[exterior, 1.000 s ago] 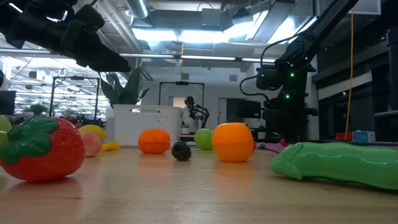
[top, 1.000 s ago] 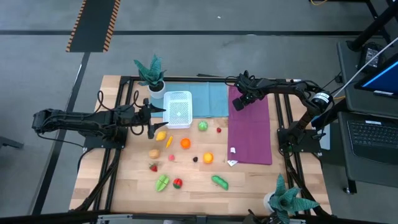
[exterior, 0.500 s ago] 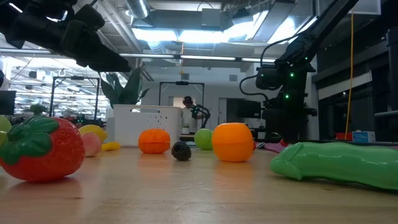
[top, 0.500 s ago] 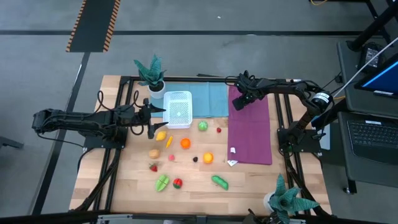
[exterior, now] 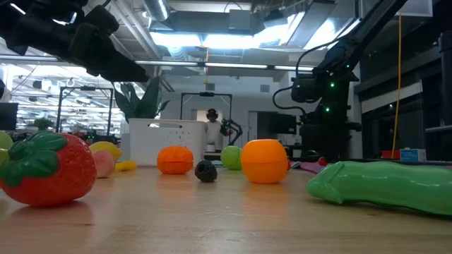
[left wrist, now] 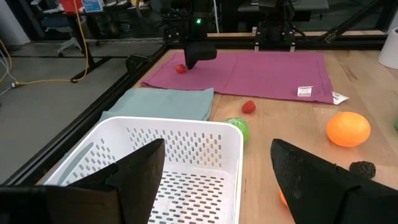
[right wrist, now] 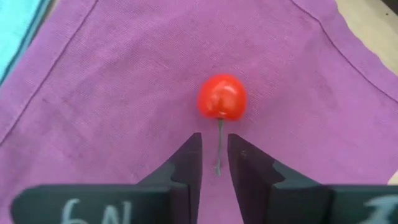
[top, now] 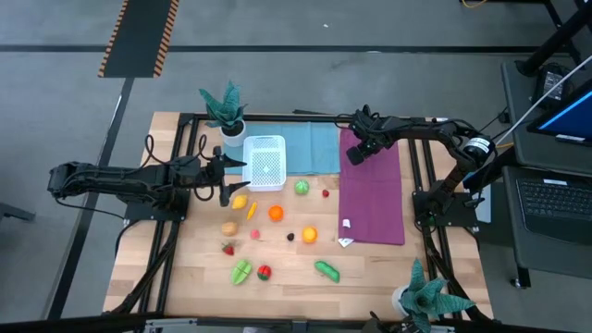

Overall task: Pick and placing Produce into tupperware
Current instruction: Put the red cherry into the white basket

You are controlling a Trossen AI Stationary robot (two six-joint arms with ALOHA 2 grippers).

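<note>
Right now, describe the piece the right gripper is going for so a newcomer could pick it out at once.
Find the purple cloth on the table's right side and go to its far end, where the right gripper hangs low. There lies a small red cherry; its thin stem runs between the narrowly parted fingers. It is the only produce on that cloth; the rest lie on bare wood.

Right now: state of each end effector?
Left end effector: open, empty, at the tupperware.
Right end effector: nearly closed around the cherry stem; grip unconfirmed.
</note>
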